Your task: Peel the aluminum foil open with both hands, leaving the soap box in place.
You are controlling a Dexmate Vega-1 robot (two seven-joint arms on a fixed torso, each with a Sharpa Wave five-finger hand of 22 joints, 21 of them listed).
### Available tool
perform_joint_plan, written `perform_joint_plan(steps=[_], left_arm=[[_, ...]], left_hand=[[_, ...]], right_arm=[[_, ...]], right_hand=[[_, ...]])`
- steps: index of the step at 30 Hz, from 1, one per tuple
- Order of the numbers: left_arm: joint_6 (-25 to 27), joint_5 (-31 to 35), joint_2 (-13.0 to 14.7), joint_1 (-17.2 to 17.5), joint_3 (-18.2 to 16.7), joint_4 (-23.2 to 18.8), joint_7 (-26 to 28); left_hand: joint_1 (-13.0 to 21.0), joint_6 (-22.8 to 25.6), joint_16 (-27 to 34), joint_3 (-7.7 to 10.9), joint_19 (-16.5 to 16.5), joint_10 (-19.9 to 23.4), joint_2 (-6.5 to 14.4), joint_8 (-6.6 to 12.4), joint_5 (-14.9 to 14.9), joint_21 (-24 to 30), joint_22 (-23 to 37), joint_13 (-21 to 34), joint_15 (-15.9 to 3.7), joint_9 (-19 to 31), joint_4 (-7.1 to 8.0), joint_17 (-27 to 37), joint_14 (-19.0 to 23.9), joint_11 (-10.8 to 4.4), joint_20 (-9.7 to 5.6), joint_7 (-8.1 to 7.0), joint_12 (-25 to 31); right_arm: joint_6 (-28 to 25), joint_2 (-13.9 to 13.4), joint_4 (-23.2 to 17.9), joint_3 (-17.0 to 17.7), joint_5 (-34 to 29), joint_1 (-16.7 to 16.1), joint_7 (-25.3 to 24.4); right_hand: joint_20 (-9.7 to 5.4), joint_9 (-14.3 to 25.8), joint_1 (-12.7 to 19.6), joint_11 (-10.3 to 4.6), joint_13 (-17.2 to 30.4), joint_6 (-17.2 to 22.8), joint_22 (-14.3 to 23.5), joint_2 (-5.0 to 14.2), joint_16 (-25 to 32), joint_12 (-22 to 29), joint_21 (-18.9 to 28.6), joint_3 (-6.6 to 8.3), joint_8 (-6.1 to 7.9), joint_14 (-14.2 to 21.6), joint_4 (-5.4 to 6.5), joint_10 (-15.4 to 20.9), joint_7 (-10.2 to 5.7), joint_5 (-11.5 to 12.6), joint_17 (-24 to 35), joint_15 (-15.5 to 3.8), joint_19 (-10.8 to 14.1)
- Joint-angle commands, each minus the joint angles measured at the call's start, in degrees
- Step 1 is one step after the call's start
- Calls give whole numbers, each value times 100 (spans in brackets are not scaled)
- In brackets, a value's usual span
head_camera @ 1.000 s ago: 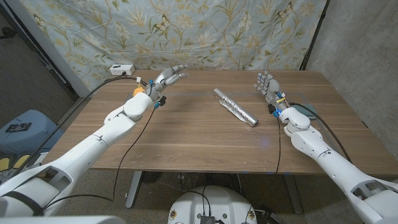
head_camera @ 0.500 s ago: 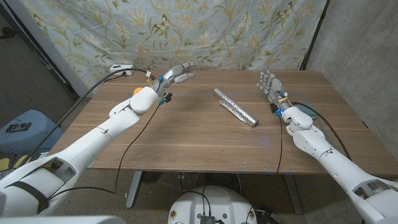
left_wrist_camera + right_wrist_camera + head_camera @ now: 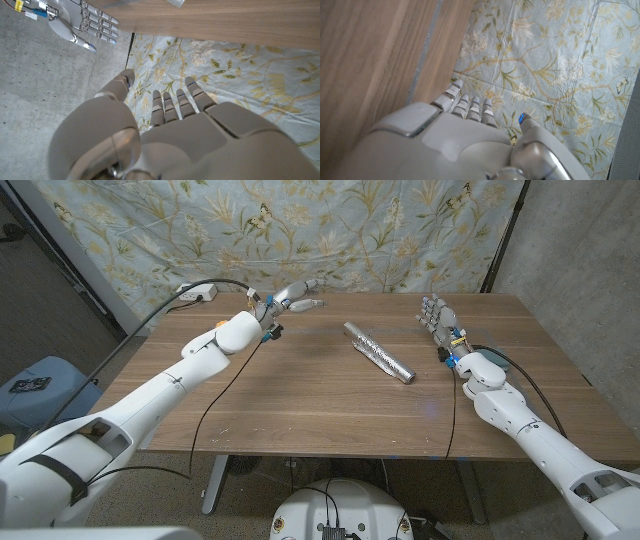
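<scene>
From the head view, the foil-wrapped box (image 3: 379, 351) lies slantwise on the wooden surface (image 3: 300, 400), between the two hands and touching neither. The left hand (image 3: 288, 299) hovers with fingers apart, holding nothing; the right hand (image 3: 438, 318) stands upright, fingers apart, empty. The left wrist view adds the flowered cloth (image 3: 240, 75) beyond its fingers (image 3: 172, 102).

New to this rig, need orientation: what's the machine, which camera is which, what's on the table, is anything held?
It is a two-armed robot at a wooden table. The head view looks down from its head; each wrist view looks along the palm of that arm's own hand. The left hand and right hand are both raised with fingers apart, holding nothing. On the table lies one foil-wrapped package, between the hands, untouched. A white power strip sits at the far left corner. A floral cloth hangs behind.
</scene>
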Motion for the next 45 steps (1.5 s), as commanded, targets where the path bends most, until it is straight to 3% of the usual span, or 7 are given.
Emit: perform_joint_plan(steps=[1,11,20,25,45], left_arm=[[32,404,-84,-486,282,192,-458],[20,654,-152,-839,514,328,-813],[-13,858,-219,-1065,694,386,-1063],[36,901,-259,-1193,795,416,-1306],[-309,1246,-442,-1658,1084,926,-1560]], left_hand=[[127,-60,-21,-46,-6,-62,-56,-40,23,-44,20,35,-6,24,20,24,-57,-38,-21,-9,-24],[316,-321,-63,-204,-171,-293,-227,-125,-31,-115,30,76,137,34,94,38,-292,-79,39,-27,-112],[370,-277,-15,-300,-155,-146,-288,-86,-83,-105,33,123,150,44,116,44,-236,-160,44,-48,-32],[366,-215,13,-380,-152,-75,-319,-55,-135,-102,35,165,162,51,155,49,-181,-130,51,-66,17],[413,-20,69,-551,-97,121,-263,5,-269,-78,41,318,81,72,200,64,17,-204,53,-109,190]], right_arm=[[27,12,63,56,30,3,-53],[48,-19,48,94,42,-50,-78],[71,-54,8,126,64,-131,-81],[72,-59,-27,141,76,-169,-107],[33,-19,-49,102,10,-135,-208]], right_hand=[[-432,13,66,-8,26,52,9,67,25,-20,21,35,17,-55,-16,31,9,29,10,-206,-24],[-427,13,77,-1,28,47,9,71,25,-43,20,46,15,-61,-26,37,12,26,10,-193,-32],[-427,14,84,12,29,30,10,70,17,-86,15,55,8,-90,-34,2,23,22,11,-179,-55],[-424,14,88,12,30,21,10,69,17,-97,15,58,5,-94,-38,1,28,20,11,-166,-58],[-418,15,110,33,33,14,10,63,23,-142,18,75,5,-91,-62,3,50,11,11,-161,-68]])
